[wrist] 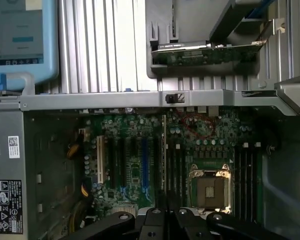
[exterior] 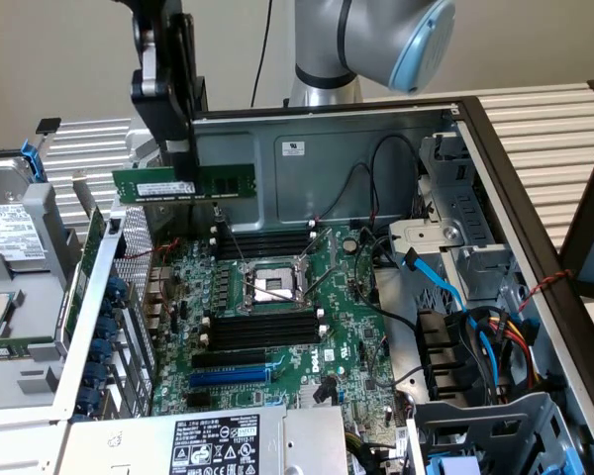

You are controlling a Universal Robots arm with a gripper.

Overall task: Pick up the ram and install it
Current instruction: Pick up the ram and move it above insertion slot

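Observation:
The ram (exterior: pixel 218 183), a narrow green stick with a white label, hangs level in the air above the back left part of the open computer case. My gripper (exterior: pixel 183 170) is shut on it near its middle, black fingers (exterior: pixel 181 119) pointing down. In the wrist view the ram (wrist: pixel 163 160) appears edge-on as a thin dark strip running out from my gripper (wrist: pixel 165 222) over the board. Below lie the large green motherboard (exterior: pixel 337 327), its long black memory slots (exterior: pixel 267 242) (exterior: pixel 265 329) and the CPU socket (exterior: pixel 272 287) between them. The stick is well clear of the slots.
The case's back wall (exterior: pixel 317 158) stands just behind the ram. A labelled power supply (exterior: pixel 213 445) sits at the front, and cables with drive cages (exterior: pixel 475 336) crowd the exterior view's right. Outside the case lies a green card (wrist: pixel 205 55) on a ribbed surface.

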